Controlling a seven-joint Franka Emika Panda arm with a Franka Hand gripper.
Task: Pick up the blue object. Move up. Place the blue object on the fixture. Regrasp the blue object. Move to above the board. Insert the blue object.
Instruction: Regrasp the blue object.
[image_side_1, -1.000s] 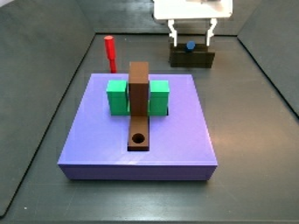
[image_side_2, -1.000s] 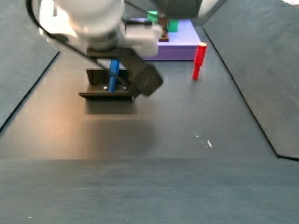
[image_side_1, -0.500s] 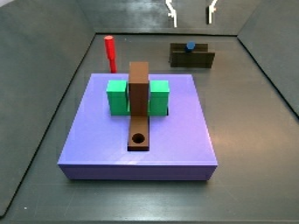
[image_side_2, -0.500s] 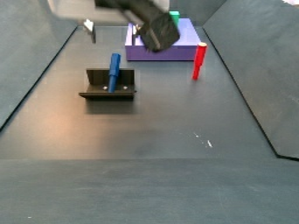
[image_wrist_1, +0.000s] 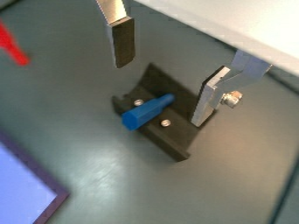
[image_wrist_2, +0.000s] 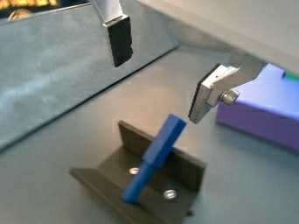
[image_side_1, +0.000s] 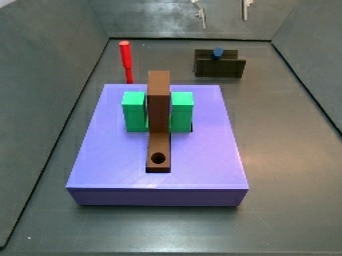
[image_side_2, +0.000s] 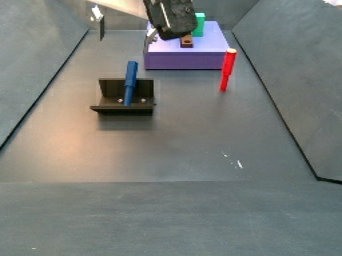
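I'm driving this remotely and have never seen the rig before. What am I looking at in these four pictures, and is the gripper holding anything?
It is one robot arm with a two-finger gripper. Two pictures come from cameras on its wrist, looking down past the silver fingers; two come from cameras fixed beside the table. The gripper is open, empty and raised above the dark box-like fixture. The slim blue cylindrical peg leans in that fixture, not held. Farther along the floor a purple platform carries the long brown plank with a round hole and green blocks. A red upright peg stands beside the platform.
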